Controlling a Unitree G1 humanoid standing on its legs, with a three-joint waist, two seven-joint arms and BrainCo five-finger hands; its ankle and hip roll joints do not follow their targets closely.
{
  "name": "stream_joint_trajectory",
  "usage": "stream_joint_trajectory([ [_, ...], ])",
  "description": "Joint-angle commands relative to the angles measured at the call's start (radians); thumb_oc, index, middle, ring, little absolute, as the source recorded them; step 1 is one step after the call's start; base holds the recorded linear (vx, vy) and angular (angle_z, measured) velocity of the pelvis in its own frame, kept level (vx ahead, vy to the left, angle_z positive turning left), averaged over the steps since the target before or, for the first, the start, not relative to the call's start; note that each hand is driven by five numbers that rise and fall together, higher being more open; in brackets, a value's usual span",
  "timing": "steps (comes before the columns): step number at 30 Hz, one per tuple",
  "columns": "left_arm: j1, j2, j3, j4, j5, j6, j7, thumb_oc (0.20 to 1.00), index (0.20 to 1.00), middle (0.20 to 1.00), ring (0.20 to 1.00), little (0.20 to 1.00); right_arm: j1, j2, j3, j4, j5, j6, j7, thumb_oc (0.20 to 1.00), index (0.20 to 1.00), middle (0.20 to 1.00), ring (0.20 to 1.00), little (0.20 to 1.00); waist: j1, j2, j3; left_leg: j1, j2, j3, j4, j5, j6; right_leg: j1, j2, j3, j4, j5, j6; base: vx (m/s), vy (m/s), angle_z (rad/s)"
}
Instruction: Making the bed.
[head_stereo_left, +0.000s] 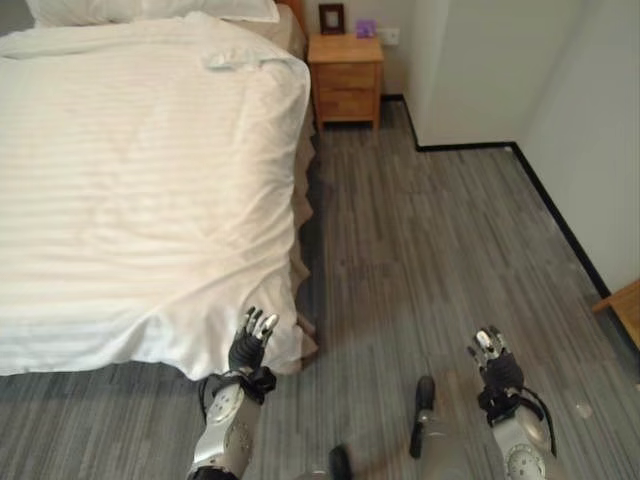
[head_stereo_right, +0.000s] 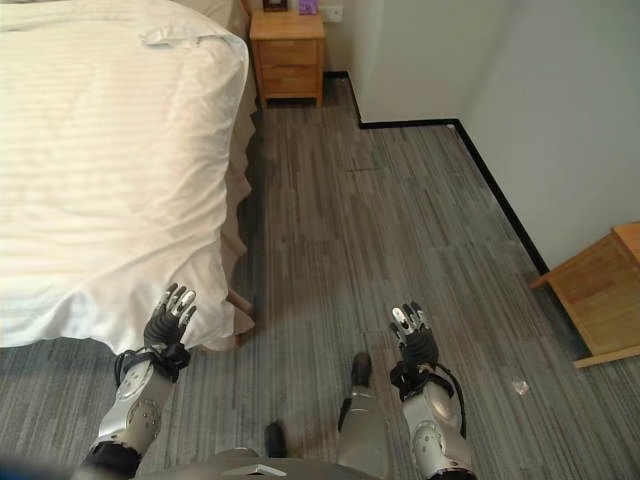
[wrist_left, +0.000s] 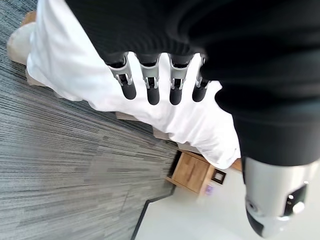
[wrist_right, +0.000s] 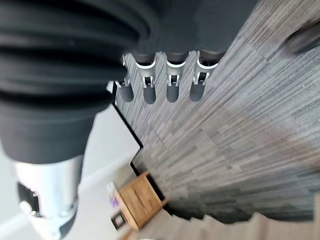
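Item one: the bed (head_stereo_left: 150, 200), filling the upper left of the left eye view, covered by a white striped duvet (head_stereo_left: 130, 230) whose lower corner hangs over a tan bed skirt (head_stereo_left: 308, 215) at the bed's right edge. We note a white pillow (head_stereo_left: 150, 8) at the top edge and a small fold of white cloth (head_stereo_left: 232, 60) on the duvet near the top right corner of the bed.

Item two: our left hand (head_stereo_left: 252, 338), at lower centre-left, raised just before the duvet's lower corner, fingers straight and loose, holding nothing.

Item three: our right hand (head_stereo_left: 494, 360), at lower right over the grey plank floor (head_stereo_left: 430, 250), fingers relaxed, empty.

Item four: a wooden nightstand (head_stereo_left: 346, 75), top centre, beside the bed, bearing a dark picture frame (head_stereo_left: 332, 18) and a small purple object (head_stereo_left: 365, 28). We can read no writing on any of these.

Item five: a second wooden cabinet (head_stereo_right: 600, 295) at the right edge of the right eye view.
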Motion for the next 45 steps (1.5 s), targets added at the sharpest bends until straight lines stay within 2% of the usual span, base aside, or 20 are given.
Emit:
stream_joint_trajectory([
  [1,-0.050,0.014,-0.006,-0.089,-0.031,-0.072,-0.037,1.000,1.000,1.000,1.000,1.000,0.001,-0.034,-0.013,-0.032,-0.012,-0.030,0.043,1.000,1.000,1.000,1.000,1.000,-0.051,0.027,-0.030,0.175,0.200,-0.059,0.164,0.146,-0.112,0.032,0.076,-0.004,0.119,0.089,-0.011,0.41,-0.356,0.36],
  [3,-0.036,-0.006,-0.002,-0.087,-0.088,-0.058,-0.036,1.000,1.000,1.000,1.000,1.000,-0.012,-0.029,-0.015,-0.030,0.102,-0.058,0.039,1.000,1.000,1.000,1.000,1.000,-0.007,-0.031,-0.006,-0.080,0.241,-0.043,0.697,0.287,-0.087,0.172,0.113,-0.040,0.085,0.024,-0.111,0.67,-0.703,0.36],
  [7,0.005,-0.015,0.002,-0.115,-0.096,-0.050,-0.050,1.000,1.000,1.000,1.000,1.000,-0.014,-0.059,-0.018,-0.024,0.070,-0.035,0.047,1.000,1.000,1.000,1.000,1.000,0.071,-0.075,0.030,-0.257,0.140,-0.058,0.868,0.195,-0.073,0.305,0.131,-0.025,0.005,-0.002,-0.120,0.43,-0.284,-0.21],
  [10,0.040,-0.023,0.002,-0.106,-0.098,-0.042,-0.069,1.000,1.000,1.000,1.000,1.000,-0.028,-0.056,-0.031,-0.028,0.088,-0.039,0.048,1.000,1.000,1.000,1.000,1.000,0.136,-0.079,0.027,-0.398,0.124,-0.019,0.712,0.197,-0.080,0.424,0.145,-0.011,-0.062,-0.032,-0.108,0.69,-0.092,-0.46],
  [11,0.056,-0.023,-0.002,-0.096,-0.092,-0.040,-0.080,1.000,1.000,1.000,1.000,1.000,-0.029,-0.057,-0.032,-0.033,0.081,-0.046,0.048,1.000,1.000,1.000,1.000,1.000,0.163,-0.051,0.010,-0.396,0.106,-0.041,0.457,0.232,-0.073,0.467,0.158,0.006,-0.073,-0.071,-0.095,0.66,0.062,-0.32],
  [12,0.056,-0.022,-0.002,-0.096,-0.092,-0.040,-0.080,1.000,1.000,1.000,1.000,1.000,-0.029,-0.056,-0.032,-0.033,0.081,-0.046,0.048,1.000,1.000,1.000,1.000,1.000,0.163,-0.054,0.009,-0.394,0.102,-0.039,0.448,0.238,-0.073,0.465,0.155,0.006,-0.073,-0.070,-0.095,1.07,0.170,-0.28],
  [13,0.077,-0.034,-0.006,-0.084,-0.090,-0.037,-0.080,1.000,1.000,1.000,1.000,1.000,-0.024,-0.056,-0.021,-0.026,0.063,-0.058,0.048,1.000,1.000,1.000,1.000,1.000,0.189,-0.015,-0.016,-0.388,0.089,-0.083,0.063,0.321,-0.091,0.534,0.182,0.009,-0.073,-0.144,-0.079,0.62,0.102,-0.32],
  [15,0.082,-0.036,0.000,-0.071,-0.077,-0.041,-0.077,1.000,1.000,1.000,1.000,1.000,-0.026,-0.058,-0.005,-0.020,0.043,-0.048,0.058,1.000,1.000,1.000,1.000,1.000,0.195,-0.005,-0.041,-0.419,0.108,-0.041,-0.057,0.336,-0.105,0.616,0.171,0.000,-0.073,-0.174,-0.061,1.01,0.118,-0.21],
  [20,0.129,-0.028,0.044,-0.075,-0.066,-0.040,-0.063,1.000,1.000,1.000,1.000,1.000,-0.028,-0.028,0.037,-0.026,0.017,-0.017,0.087,1.000,1.000,1.000,1.000,1.000,0.224,-0.037,-0.103,-0.377,0.086,0.095,-0.010,0.393,-0.052,0.707,0.104,0.033,0.039,-0.116,-0.008,0.85,0.146,-0.07],
  [21,0.137,-0.023,0.039,-0.077,-0.048,-0.041,-0.059,1.000,1.000,1.000,1.000,1.000,-0.015,-0.018,0.042,-0.034,0.010,-0.014,0.095,1.000,1.000,1.000,1.000,1.000,0.241,-0.062,-0.109,-0.390,0.051,0.092,0.049,0.361,-0.021,0.676,0.066,0.032,0.184,0.001,0.027,0.81,0.303,-0.03],
  [22,0.133,-0.019,0.036,-0.090,-0.045,-0.033,-0.049,1.000,1.000,1.000,1.000,1.000,-0.005,-0.002,0.040,-0.041,0.010,-0.014,0.086,1.000,1.000,1.000,1.000,1.000,0.238,-0.063,-0.104,-0.336,0.000,0.065,0.115,0.254,0.043,0.574,0.018,0.073,0.543,0.279,0.033,1.12,0.408,-0.32],
  [23,0.125,-0.014,0.044,-0.100,-0.042,-0.034,-0.046,1.000,1.000,1.000,1.000,1.000,-0.003,0.009,0.032,-0.043,0.029,-0.022,0.084,1.000,1.000,1.000,1.000,1.000,0.212,-0.045,-0.086,-0.273,-0.006,0.049,0.120,0.213,0.063,0.493,0.011,0.096,0.654,0.313,0.022,1.09,0.388,-0.10],
  [26,0.094,-0.009,0.058,-0.095,-0.041,-0.047,-0.042,1.000,1.000,1.000,1.000,1.000,0.001,0.007,0.040,-0.049,0.022,-0.019,0.102,1.000,1.000,1.000,1.000,1.000,0.140,0.009,-0.051,-0.097,-0.020,-0.061,0.072,0.148,0.098,0.225,0.064,0.126,0.812,0.136,-0.027,0.77,0.164,0.35],
  [30,0.068,0.015,0.045,-0.102,-0.040,-0.048,-0.080,1.000,1.000,1.000,1.000,1.000,0.023,-0.011,0.007,-0.047,0.031,-0.007,0.137,1.000,1.000,1.000,1.000,1.000,0.050,0.002,-0.037,0.084,-0.032,-0.199,0.058,0.079,0.058,0.116,0.059,0.094,0.343,0.095,-0.015,0.88,-0.163,1.46],
  [32,0.044,0.023,0.040,-0.087,-0.045,-0.064,-0.091,1.000,1.000,1.000,1.000,1.000,0.053,-0.026,-0.008,-0.050,0.018,0.000,0.154,1.000,1.000,1.000,1.000,1.000,0.003,-0.015,-0.036,0.146,-0.018,-0.302,0.061,0.033,0.021,0.127,0.112,0.266,0.051,0.093,0.036,0.93,-0.302,1.49],
  [33,0.026,0.028,0.033,-0.087,-0.039,-0.068,-0.092,1.000,1.000,1.000,1.000,1.000,0.078,-0.037,-0.022,-0.057,0.016,0.001,0.169,1.000,1.000,1.000,1.000,1.000,-0.029,-0.033,-0.046,0.144,-0.011,-0.375,0.092,0.020,0.014,0.121,0.153,0.479,0.019,0.103,0.076,0.93,-0.405,3.39],
  [36,-0.034,0.016,-0.004,-0.047,-0.035,-0.069,-0.097,1.000,1.000,1.000,1.000,1.000,0.106,-0.059,-0.042,-0.073,0.040,-0.006,0.190,1.000,1.000,1.000,1.000,1.000,-0.034,-0.071,-0.075,0.133,0.041,-0.472,0.124,0.001,-0.036,0.116,0.175,0.519,0.172,0.056,0.063,0.62,-0.484,2.41],
  [38,-0.052,-0.002,-0.037,-0.030,-0.085,-0.060,-0.097,1.000,1.000,1.000,1.000,1.000,0.125,-0.105,-0.039,-0.074,0.072,-0.009,0.206,1.000,1.000,1.000,1.000,1.000,-0.068,-0.118,-0.044,-0.044,0.139,-0.302,0.469,0.084,-0.010,0.169,0.135,0.408,0.134,0.054,0.028,0.26,-0.543,2.23],
  [40,-0.071,-0.009,-0.080,-0.027,-0.093,-0.044,-0.118,1.000,1.000,1.000,1.000,1.000,0.107,-0.127,-0.052,-0.031,0.073,-0.016,0.191,1.000,1.000,1.000,1.000,1.000,-0.078,-0.124,-0.024,-0.121,0.188,-0.061,0.461,0.086,-0.007,0.235,0.099,0.263,0.071,0.040,0.004,0.12,-0.363,2.84],
  [45,-0.042,0.001,-0.090,-0.005,-0.076,-0.047,-0.147,1.000,1.000,1.000,1.000,1.000,0.133,-0.151,-0.052,-0.016,-0.015,-0.006,0.210,1.000,1.000,1.000,1.000,1.000,-0.058,-0.081,-0.032,-0.112,0.077,0.163,0.194,0.070,-0.006,0.305,0.081,0.058,0.071,-0.010,-0.021,0.08,-0.146,1.96],
])
